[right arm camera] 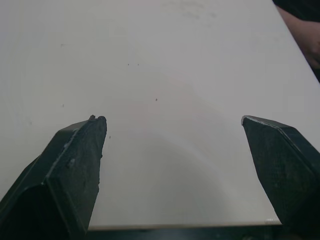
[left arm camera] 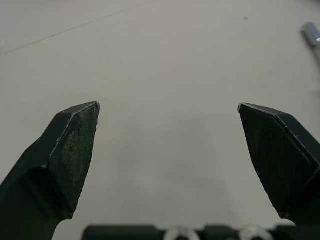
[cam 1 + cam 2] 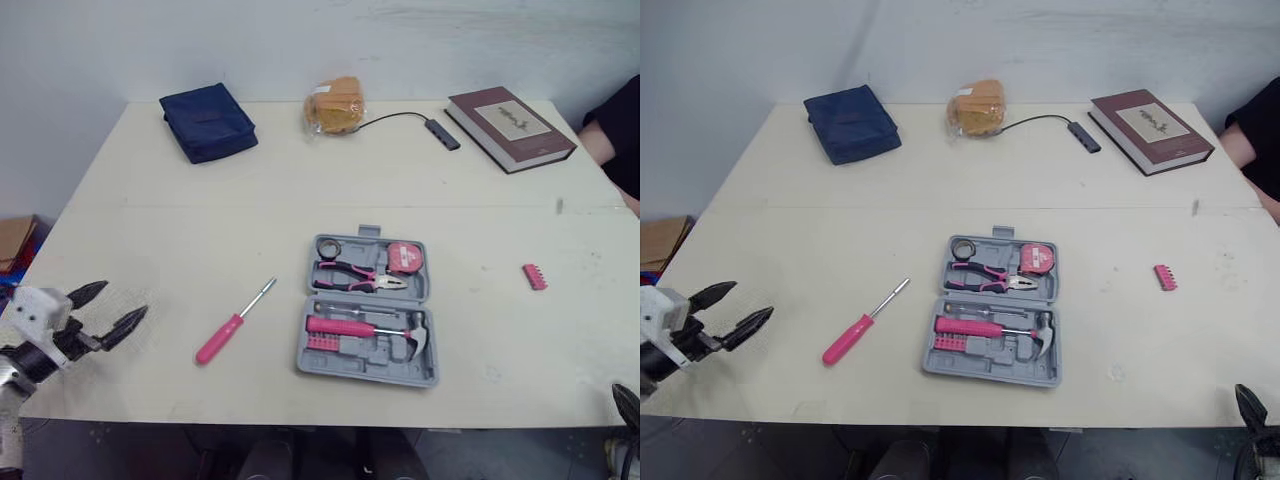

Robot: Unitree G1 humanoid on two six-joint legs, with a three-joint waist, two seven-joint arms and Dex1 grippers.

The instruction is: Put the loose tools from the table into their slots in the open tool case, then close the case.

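Pale wall stands behind a wide cream table (image 3: 150,220). At the near left corner the left gripper (image 3: 118,305) hangs low over the bare tabletop. Its two black fingers are spread wide and there is nothing between them. At the far left of the table a dark blue pouch (image 3: 208,121) lies closed.

Nearer, a pink-handled screwdriver (image 3: 235,322) lies loose on the table, just left of the case, with its metal tip turned toward the far right. The grey tool case (image 3: 300,355) lies open and flat in the middle of the table. Its far half holds a small roll of tape (image 3: 327,247), a pair of pliers (image 3: 360,277) and a pink tape measure (image 3: 403,257). Its near half holds a hammer (image 3: 365,328) with a pink handle and a row of pink bits (image 3: 322,343).

At the far edge an orange packet (image 3: 335,105) lies beside a dark hub (image 3: 442,134) on a cable, then a brown book (image 3: 510,127). A small pink bit holder (image 3: 534,277) lies loose on the table, well apart from the case on its right. A person's arm (image 3: 610,140) shows at the right edge. The right gripper (image 1: 172,120) is over the near right corner, fingers wide apart and empty.
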